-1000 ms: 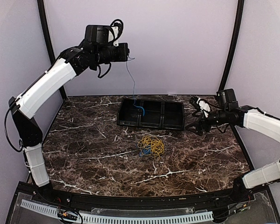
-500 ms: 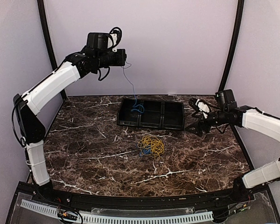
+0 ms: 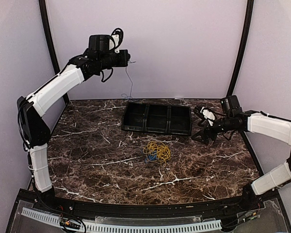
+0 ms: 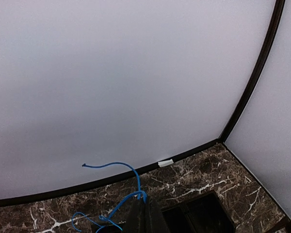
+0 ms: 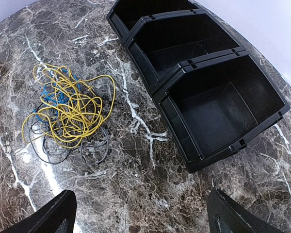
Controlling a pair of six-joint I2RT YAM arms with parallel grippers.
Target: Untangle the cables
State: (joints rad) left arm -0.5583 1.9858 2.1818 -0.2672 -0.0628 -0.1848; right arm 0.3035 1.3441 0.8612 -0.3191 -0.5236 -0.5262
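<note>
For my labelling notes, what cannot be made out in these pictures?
- Left wrist view: the bottom edge cuts off the blue cable and the left end effector.
- Top view: that cable is too thin to trace to its end.
- Right wrist view: the tangle overlaps itself; cable count unclear.

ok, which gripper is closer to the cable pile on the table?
Right. The right gripper hangs open low over the table, just right of the cable pile. The left gripper is high near the back wall, shut on a blue cable.
</note>
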